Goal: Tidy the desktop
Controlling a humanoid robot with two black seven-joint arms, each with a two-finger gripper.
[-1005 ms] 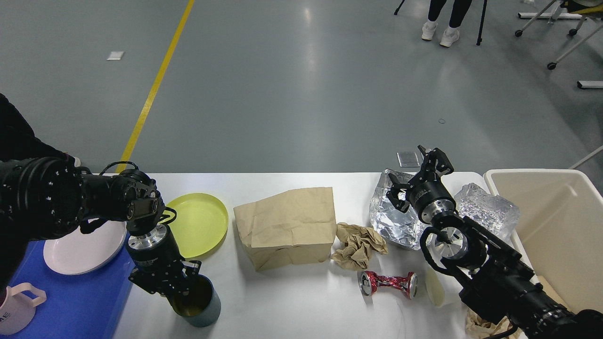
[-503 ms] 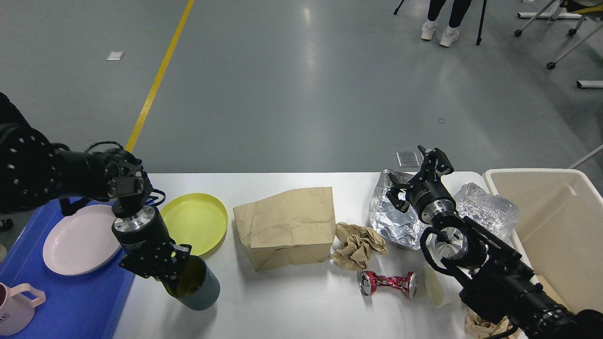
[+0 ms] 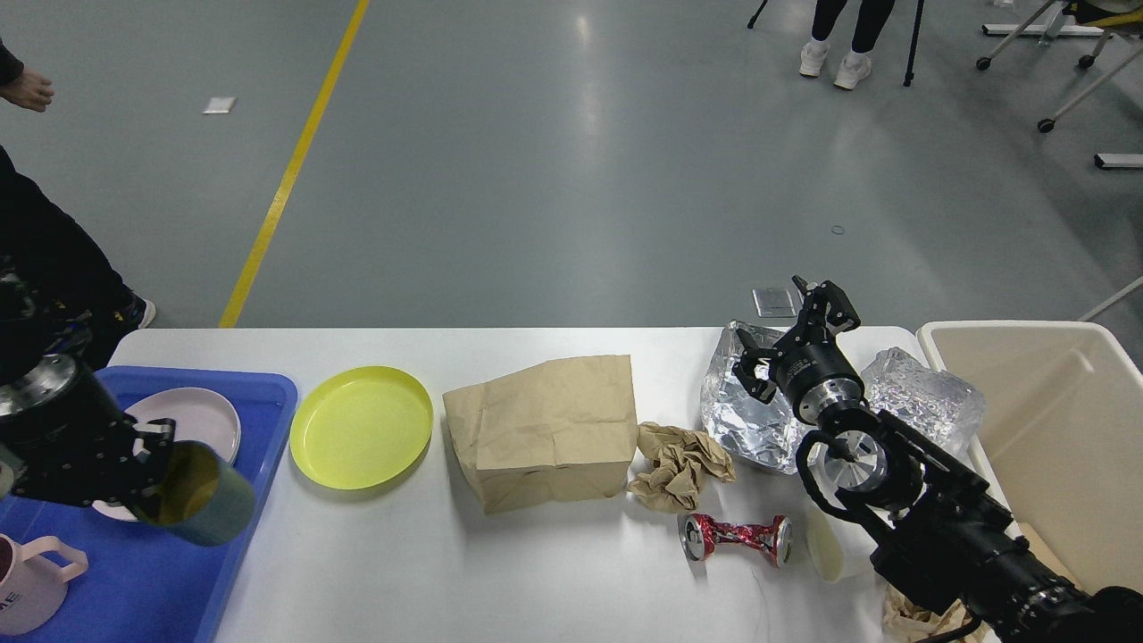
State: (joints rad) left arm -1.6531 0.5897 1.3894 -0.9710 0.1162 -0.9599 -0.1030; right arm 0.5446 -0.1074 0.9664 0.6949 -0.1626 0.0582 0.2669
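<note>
White and matte, the desktop [image 3: 554, 580] fills the lower view, with a blue tray [image 3: 254, 420] on its left end and a beige bin [image 3: 1063, 420] off its right end. The left gripper [image 3: 147, 455] holds a grey-green cup [image 3: 201, 496] by its rim, tilted, with the yellowish inside facing up and left, above the tray. A pale plate [image 3: 201, 415] lies in the tray behind the gripper, and a pink mug [image 3: 36, 585] stands at the tray's near left corner. Just right of the tray lies a yellow plate [image 3: 362, 427]. A brown paper bag [image 3: 545, 429] lies mid-table, with crumpled brown paper [image 3: 679, 464] touching its right side. A crushed red can [image 3: 737, 538] lies nearer, beside a pale cup [image 3: 826, 549] on its side. The right gripper [image 3: 790, 335] hovers over crumpled foil [image 3: 741, 420] with its fingers spread and nothing in them. More crumpled foil sits between the foil and the bin.
</note>
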